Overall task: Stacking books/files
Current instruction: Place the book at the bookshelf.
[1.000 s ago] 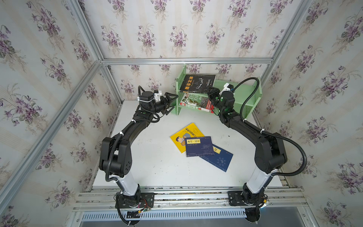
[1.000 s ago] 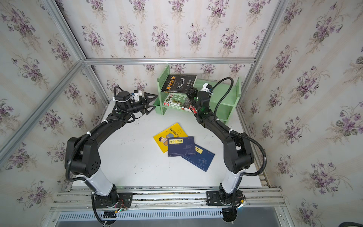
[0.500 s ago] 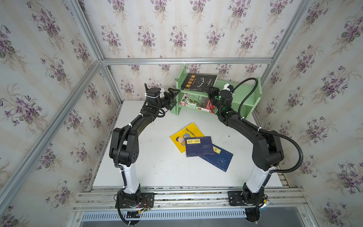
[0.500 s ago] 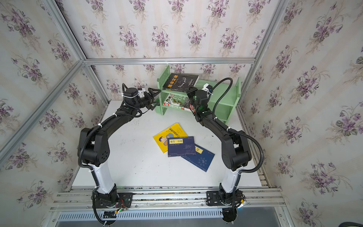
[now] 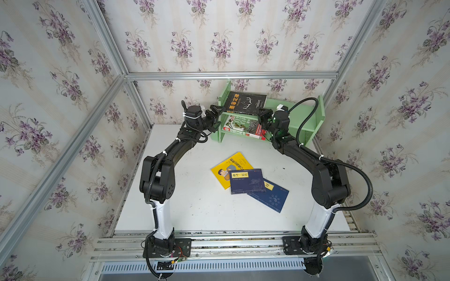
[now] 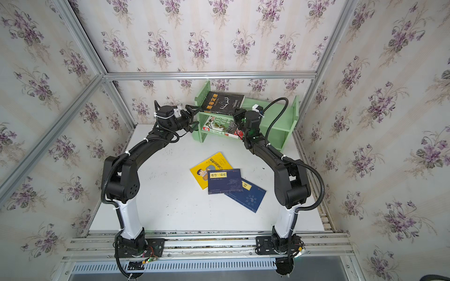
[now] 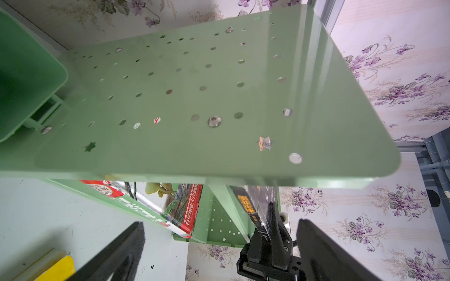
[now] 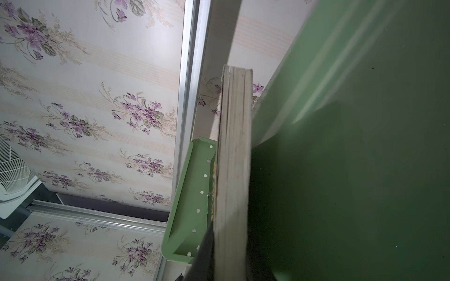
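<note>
Black book (image 5: pixel 246 103) with gold characters rests on the top tier of the pale green shelf (image 5: pixel 295 113). Its corner nearest the right arm is clamped between the right fingers (image 5: pixel 263 113). The left wrist view shows the grip: the right fingers (image 7: pixel 274 216) are closed on the edge of the book (image 7: pixel 253 204). The right wrist view shows only its page edge (image 8: pixel 233 170), running away from the fingers alongside the shelf.

Left fingers (image 5: pixel 216 108) are spread wide and hold nothing. They sit just outside the perforated end panel (image 7: pixel 194 97) of the shelf, at the opposite end of the book from the right fingers. Contact with the panel cannot be determined.

Green plant-photo book (image 5: pixel 239 126) with a red band lies on the lower tier, below the right fingers and between the two sets of fingers.

The remaining books lie on the tabletop (image 5: pixel 190 206), well apart from both sets of fingers, towards the arm bases:
- yellow cartoon book (image 5: pixel 225 165);
- navy book (image 5: pixel 246 181), overlapping the yellow one;
- second navy book (image 5: pixel 274 200), partly under the first.
</note>
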You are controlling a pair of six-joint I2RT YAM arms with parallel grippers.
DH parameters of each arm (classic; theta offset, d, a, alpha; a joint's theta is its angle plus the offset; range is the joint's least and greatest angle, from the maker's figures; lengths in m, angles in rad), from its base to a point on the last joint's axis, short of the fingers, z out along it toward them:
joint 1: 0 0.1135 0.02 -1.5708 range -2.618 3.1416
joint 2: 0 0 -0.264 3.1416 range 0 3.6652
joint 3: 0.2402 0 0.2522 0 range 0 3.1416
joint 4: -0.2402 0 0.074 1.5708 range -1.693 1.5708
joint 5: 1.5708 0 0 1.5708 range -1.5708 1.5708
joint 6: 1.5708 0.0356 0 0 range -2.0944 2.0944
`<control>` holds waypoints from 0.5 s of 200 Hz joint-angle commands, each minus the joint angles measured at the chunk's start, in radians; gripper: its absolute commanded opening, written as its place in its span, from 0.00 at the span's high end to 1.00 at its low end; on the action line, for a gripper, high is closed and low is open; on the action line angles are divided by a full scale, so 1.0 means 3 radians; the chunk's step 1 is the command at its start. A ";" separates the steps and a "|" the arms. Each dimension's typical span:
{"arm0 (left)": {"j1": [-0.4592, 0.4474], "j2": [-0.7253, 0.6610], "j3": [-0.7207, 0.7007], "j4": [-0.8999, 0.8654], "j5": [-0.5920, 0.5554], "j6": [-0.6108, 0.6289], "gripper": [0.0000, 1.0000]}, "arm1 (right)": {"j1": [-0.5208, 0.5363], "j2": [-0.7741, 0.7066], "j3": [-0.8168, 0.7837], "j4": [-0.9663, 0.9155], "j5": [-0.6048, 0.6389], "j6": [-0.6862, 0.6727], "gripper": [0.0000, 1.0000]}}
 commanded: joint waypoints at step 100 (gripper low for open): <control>-0.0143 0.0262 0.0370 -0.0201 -0.0515 -0.0055 0.00 | -0.0003 0.0000 0.0080 -0.0171 -0.0140 -0.0032 1.00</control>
